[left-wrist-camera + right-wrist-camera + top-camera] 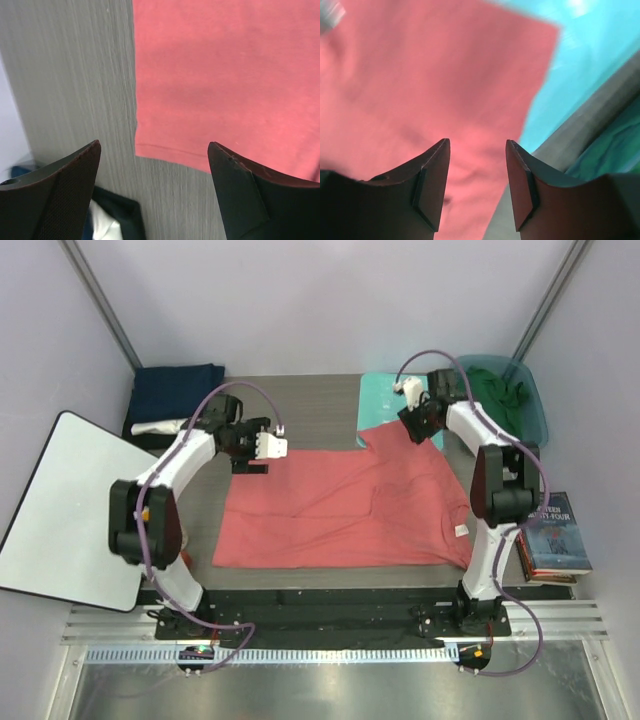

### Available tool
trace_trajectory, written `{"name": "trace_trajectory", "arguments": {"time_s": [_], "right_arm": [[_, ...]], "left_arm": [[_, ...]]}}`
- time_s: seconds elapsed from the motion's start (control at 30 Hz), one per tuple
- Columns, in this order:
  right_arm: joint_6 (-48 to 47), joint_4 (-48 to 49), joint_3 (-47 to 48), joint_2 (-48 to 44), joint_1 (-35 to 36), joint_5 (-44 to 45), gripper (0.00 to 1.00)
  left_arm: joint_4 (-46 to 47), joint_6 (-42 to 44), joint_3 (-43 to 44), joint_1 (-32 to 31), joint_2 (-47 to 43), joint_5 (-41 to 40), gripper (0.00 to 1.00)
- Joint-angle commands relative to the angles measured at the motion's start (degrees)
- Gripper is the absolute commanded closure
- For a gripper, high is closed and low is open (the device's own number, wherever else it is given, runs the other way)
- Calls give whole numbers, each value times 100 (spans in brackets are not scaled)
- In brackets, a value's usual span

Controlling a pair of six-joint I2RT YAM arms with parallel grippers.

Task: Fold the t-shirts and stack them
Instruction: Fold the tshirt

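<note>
You have the coral-red shirt (340, 505) partly folded. The navy shirt (178, 390) looks folded far left. Left gripper (154, 143) and right gripper (478, 140) stand spread, empty.

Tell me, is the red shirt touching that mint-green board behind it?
Touching. The top view shows the coral-red shirt with a sleeve lying on the mint-green board; the right wrist view shows the same overlap.

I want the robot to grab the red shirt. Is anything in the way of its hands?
Nothing visible is. The left gripper and the right gripper both stand open above the coral-red t-shirt, with nothing between. One sleeve lies on the mint-green board.
</note>
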Motion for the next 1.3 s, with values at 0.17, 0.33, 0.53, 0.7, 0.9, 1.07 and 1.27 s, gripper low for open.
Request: {"name": "trace_trajectory", "arguments": {"time_s": [0.17, 0.33, 0.53, 0.7, 0.9, 1.07, 1.27], "right_arm": [[1694, 555, 2641, 1794, -494, -172, 46], [1825, 432, 3364, 2532, -547, -558, 46], [2028, 415, 3752, 2894, -547, -797, 47], [2054, 397, 3647, 3000, -556, -752, 50], [2063, 292, 3436, 2947, -547, -884, 59], [1879, 186, 3251, 2842, -547, -911, 65], [1703, 98, 3233, 2877, -556, -832, 72]], "left_arm": [[25, -1606, 1899, 72, 1604, -446, 12], [113, -2081, 2112, 63, 1842, -447, 11], [148, -1985, 2112, 63, 1860, -605, 10], [122, -1949, 2112, 63, 1895, -640, 9], [70, -1862, 2191, 72, 2044, -763, 9], [-71, -1642, 2270, 116, 2281, -789, 7], [-89, -1615, 2472, 160, 2510, -781, 7]]}}
